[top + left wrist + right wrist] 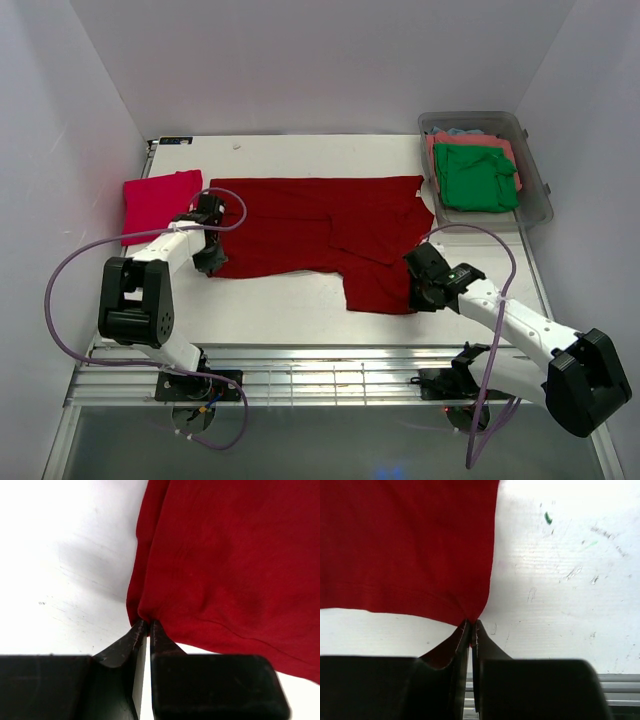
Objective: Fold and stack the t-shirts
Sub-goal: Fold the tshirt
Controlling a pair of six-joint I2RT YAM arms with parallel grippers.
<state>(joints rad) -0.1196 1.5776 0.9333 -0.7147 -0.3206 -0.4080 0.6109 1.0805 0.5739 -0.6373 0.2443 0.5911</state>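
A dark red t-shirt (320, 225) lies spread across the middle of the table. My left gripper (211, 262) sits at its near left corner, jaws pinched on the cloth edge (144, 616). At the shirt's near right corner my right gripper (418, 300) is shut on the hem (470, 617). A brighter pinkish-red t-shirt (158, 202) lies folded at the left. Green (475, 178) and coral (470, 143) t-shirts lie in the tub.
The clear grey plastic tub (533, 205) stands at the back right corner. White walls close in the table on three sides. A metal rail (320, 375) runs along the near edge, and purple cables loop beside both arms.
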